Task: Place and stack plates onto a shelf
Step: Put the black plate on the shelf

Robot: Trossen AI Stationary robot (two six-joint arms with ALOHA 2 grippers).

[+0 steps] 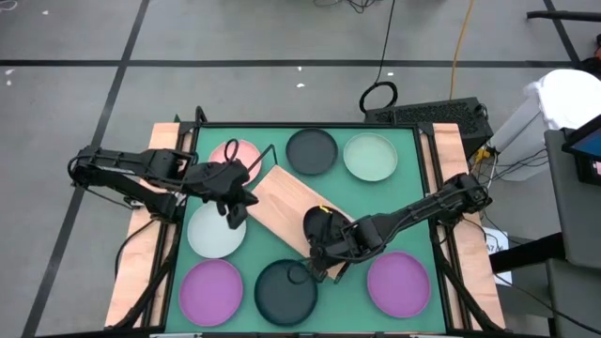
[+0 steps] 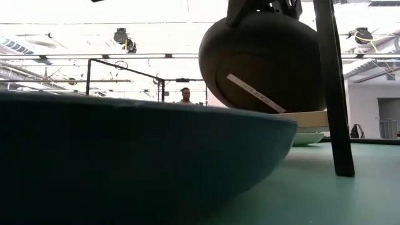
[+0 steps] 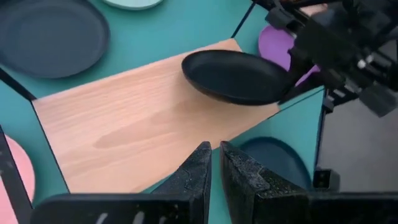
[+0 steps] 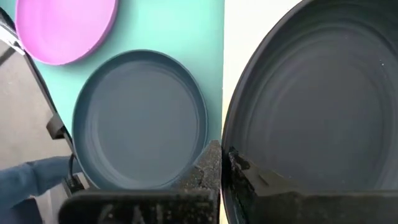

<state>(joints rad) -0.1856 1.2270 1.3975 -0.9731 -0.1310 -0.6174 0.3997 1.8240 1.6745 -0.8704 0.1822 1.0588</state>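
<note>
The shelf (image 1: pixel 282 202), a light wood board with black wire ends, lies slantwise mid-table. My right gripper (image 4: pixel 221 163) is shut on a black plate (image 1: pixel 321 225) over the board's near right end. In the low view this plate (image 2: pixel 262 59) stands tilted, underside toward the camera. My left gripper (image 3: pixel 216 167) hovers by the board's left edge, fingers almost together with nothing between them. Flat on the green mat rest a pink plate (image 1: pixel 235 155), a dark one (image 1: pixel 311 150), two pale green ones (image 1: pixel 370 157) (image 1: pixel 216 230), two purple ones (image 1: pixel 210 291) (image 1: pixel 398 284) and a dark one (image 1: pixel 285 291). My right gripper pinches the black plate's rim (image 4: pixel 233 155), one finger on the inner face and one on the outside. The fingers come slanting down from the table's right side. The plate is tilted, its free side over the board (image 3: pixel 236 78); whether its low edge touches the wood I cannot tell.
The shelf's black wire frame (image 2: pixel 334 94) stands up at its ends. The near dark plate (image 2: pixel 125 162) fills the low view's foreground. Wooden strips (image 1: pixel 141 253) border the mat. A person (image 2: pixel 185 95) stands far behind the table.
</note>
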